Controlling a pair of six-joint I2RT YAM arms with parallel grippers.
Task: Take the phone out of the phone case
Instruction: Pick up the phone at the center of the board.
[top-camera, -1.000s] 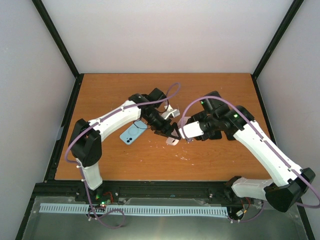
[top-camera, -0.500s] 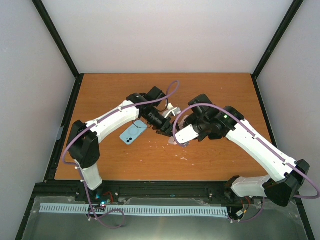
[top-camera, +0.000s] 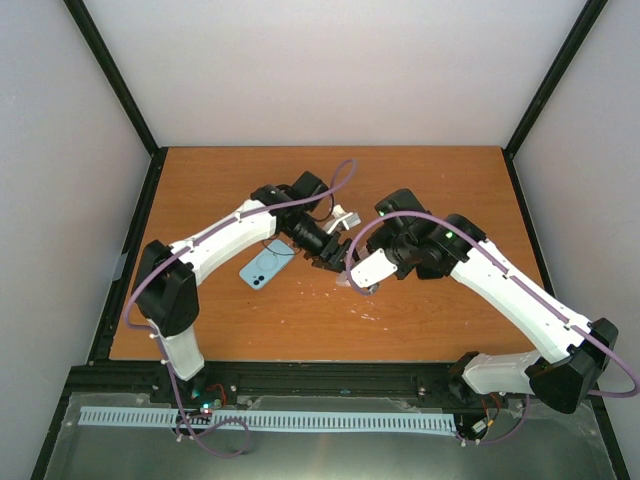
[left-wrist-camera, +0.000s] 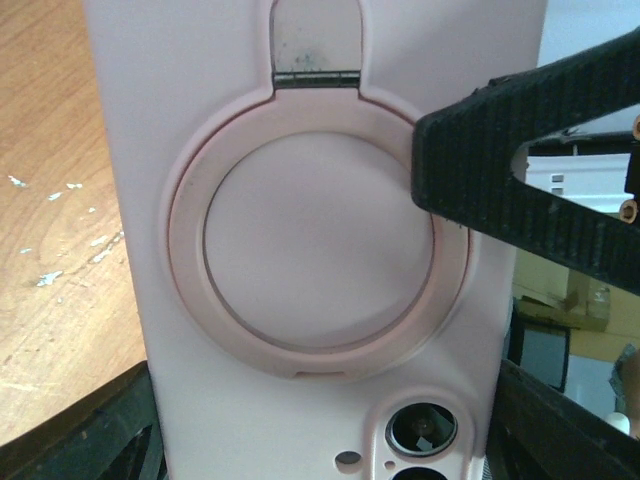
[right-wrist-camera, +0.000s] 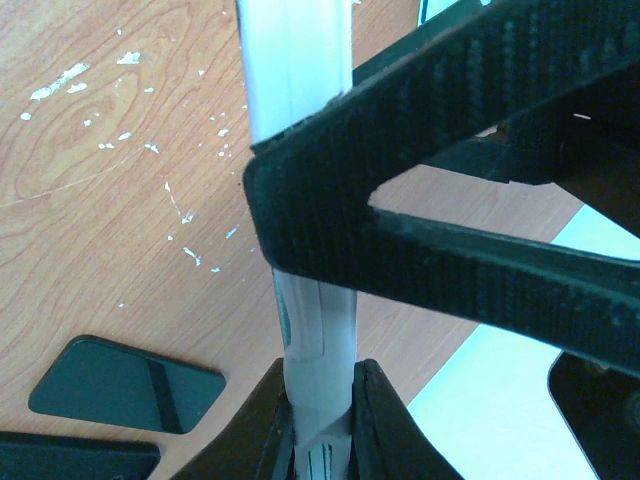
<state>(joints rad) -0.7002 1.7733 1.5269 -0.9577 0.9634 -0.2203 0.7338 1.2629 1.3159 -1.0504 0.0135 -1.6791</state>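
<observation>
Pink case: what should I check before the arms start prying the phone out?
1. Left gripper spans the pink case across its width: ok.
2. Right gripper pinches the case's edge: ok.
3. Phone seated, visible through the camera cutout: ok.
4. Blue device on the table lies apart from both grippers: ok.
5. Grip firm enough for prying: cannot tell.

Wooden table (top-camera: 220, 320) fills mid-frame, orange-brown, flecked white near the centre. Pale walls (top-camera: 330, 70) close in at top and both sides, with black posts (top-camera: 112, 78) slanting through the upper corners.
</observation>
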